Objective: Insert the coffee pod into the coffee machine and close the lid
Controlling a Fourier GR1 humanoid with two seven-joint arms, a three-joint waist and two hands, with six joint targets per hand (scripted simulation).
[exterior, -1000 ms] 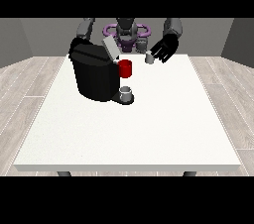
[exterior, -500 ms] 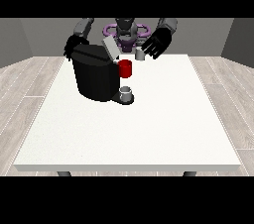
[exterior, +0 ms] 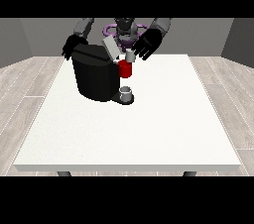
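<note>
- Robot hand at the view's right (exterior: pixel 148 44): fingers curled round the small grey coffee pod (exterior: pixel 130 56), held just above the machine's red head.
- Robot hand at the view's left (exterior: pixel 71 47): behind the machine; fingers hanging open.
- Coffee pod: likely light, rigid, smooth (best pinched by its sides).
- Coffee machine (exterior: pixel 98 72): black, lid (exterior: pixel 111 48) raised, standing on the table (exterior: pixel 149 129).
- Markings: none legible.

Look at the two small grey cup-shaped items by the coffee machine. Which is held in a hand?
The upper one, the coffee pod, sits in the hand at the view's right, above the machine's red part. The other cup stands on the machine's base.
</note>
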